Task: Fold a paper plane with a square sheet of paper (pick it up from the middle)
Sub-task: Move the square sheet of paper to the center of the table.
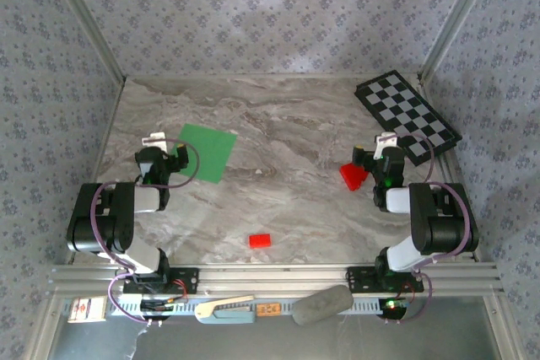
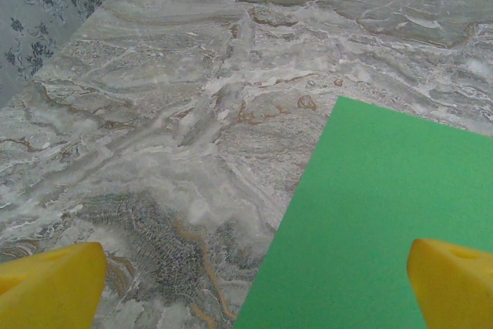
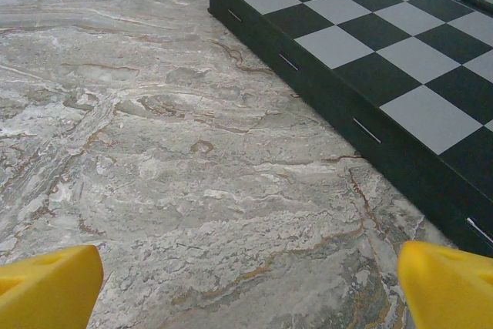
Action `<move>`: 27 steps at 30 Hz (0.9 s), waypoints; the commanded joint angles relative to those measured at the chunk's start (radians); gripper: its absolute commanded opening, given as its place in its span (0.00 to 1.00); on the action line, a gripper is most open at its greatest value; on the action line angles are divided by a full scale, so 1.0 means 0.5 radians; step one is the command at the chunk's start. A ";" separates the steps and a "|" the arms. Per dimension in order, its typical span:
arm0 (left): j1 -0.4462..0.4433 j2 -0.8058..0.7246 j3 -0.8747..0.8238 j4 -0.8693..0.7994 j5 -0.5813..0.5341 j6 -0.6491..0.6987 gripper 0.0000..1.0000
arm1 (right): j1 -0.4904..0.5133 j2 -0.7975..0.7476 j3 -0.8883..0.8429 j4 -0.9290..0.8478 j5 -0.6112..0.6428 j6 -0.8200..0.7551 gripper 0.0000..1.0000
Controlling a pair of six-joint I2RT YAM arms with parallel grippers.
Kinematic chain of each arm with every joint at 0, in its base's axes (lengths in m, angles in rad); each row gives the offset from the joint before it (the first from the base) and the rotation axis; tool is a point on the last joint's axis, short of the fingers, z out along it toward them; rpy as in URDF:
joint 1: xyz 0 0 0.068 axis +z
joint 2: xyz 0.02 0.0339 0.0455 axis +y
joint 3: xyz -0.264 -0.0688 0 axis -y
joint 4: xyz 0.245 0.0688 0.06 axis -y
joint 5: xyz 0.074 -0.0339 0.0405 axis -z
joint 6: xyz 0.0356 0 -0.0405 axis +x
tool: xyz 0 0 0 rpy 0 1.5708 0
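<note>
Viewing from the top external camera, the square sheet of paper [image 1: 207, 153] lies flat on the marbled tabletop [image 1: 287, 115], at about 10 o'clock from the tabletop centre. Its near-left corner is partly covered by the left end effector [image 1: 157, 142] and a looping cable, so that edge cannot be traced fully.

In the left wrist view the sheet [image 2: 385, 221] is cut off by the right and bottom frame borders; one corner is visible, pointing toward 12 o'clock. The left end effector [image 2: 253, 287] is wide open and holds nothing: only the yellow fingertips [image 2: 50, 287] enter at the two lower corners. The right tip overlaps the sheet in this view; contact cannot be determined.

The right end effector [image 1: 386, 147] is likewise spread wide and empty [image 3: 246, 287], its yellow fingertips [image 3: 50, 287] above bare tabletop. The checkerboard [image 1: 407, 115] sits at 2 o'clock in the top view; in the right wrist view it [image 3: 370, 44] is truncated by the top and right borders.

A red wedge-shaped piece [image 1: 353, 175] lies just beside the right end effector, at its 8 o'clock. A small red rectangular block [image 1: 260, 240] rests at 6 o'clock, well apart from the sheet.
</note>
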 commanded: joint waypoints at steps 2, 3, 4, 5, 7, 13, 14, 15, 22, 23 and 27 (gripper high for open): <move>0.004 0.015 0.029 0.034 0.009 0.025 1.00 | -0.015 0.018 0.046 -0.032 -0.019 -0.017 1.00; 0.003 0.014 0.027 0.034 0.010 0.025 1.00 | -0.013 0.017 0.047 -0.030 -0.018 -0.017 1.00; 0.003 0.012 0.029 0.034 0.011 0.026 1.00 | -0.015 0.016 0.046 -0.033 -0.018 -0.016 1.00; 0.001 0.012 0.030 0.034 0.011 0.025 1.00 | -0.012 0.017 0.046 -0.033 -0.020 -0.017 1.00; 0.003 0.013 0.029 0.034 0.011 0.024 1.00 | -0.014 0.017 0.046 -0.035 -0.017 -0.017 1.00; 0.004 0.013 0.029 0.037 0.011 0.028 1.00 | -0.015 0.016 0.047 -0.030 -0.019 -0.016 1.00; 0.004 0.010 0.026 0.040 0.010 0.026 1.00 | -0.015 0.013 0.043 -0.029 -0.021 -0.017 1.00; 0.003 0.010 0.023 0.043 0.012 0.028 1.00 | -0.014 0.013 0.040 -0.026 -0.016 -0.017 1.00; -0.001 -0.220 0.095 -0.268 -0.033 0.018 1.00 | -0.006 -0.301 0.149 -0.458 0.103 0.016 1.00; 0.000 -0.283 0.129 -0.376 -0.040 0.015 1.00 | 0.001 -0.382 0.205 -0.594 0.143 0.028 1.00; -0.002 -0.468 0.295 -0.740 -0.074 -0.076 1.00 | 0.009 -0.536 0.493 -1.074 0.201 0.289 1.00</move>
